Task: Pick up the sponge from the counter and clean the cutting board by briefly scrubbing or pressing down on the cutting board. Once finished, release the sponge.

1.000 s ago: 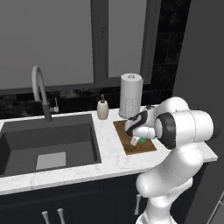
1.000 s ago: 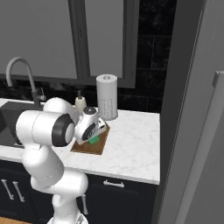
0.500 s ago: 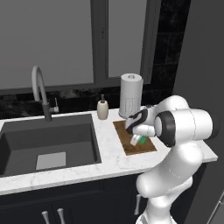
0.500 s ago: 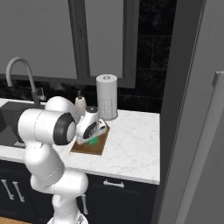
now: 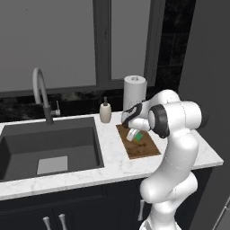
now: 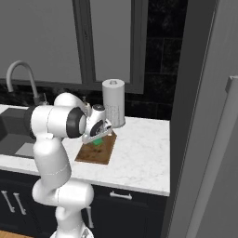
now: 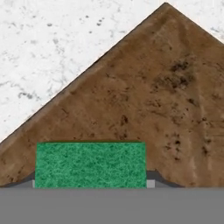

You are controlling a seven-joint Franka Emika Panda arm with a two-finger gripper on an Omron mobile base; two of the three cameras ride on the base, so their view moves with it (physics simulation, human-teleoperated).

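From the left base, the gripper (image 5: 136, 135) holds the sponge (image 5: 139, 136) low over the board (image 5: 138, 142), which lies on the counter (image 5: 108, 168) right of the sink (image 5: 49, 146).

From the right base, the sponge (image 6: 96, 142) seems to touch the board (image 6: 97, 149).

In the hand view, the fingers (image 7: 151, 182) clamp the sponge (image 7: 90, 164) over the board (image 7: 157, 100).

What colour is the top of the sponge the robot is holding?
Green. The sponge shows best in the hand view, over the brown cutting board.
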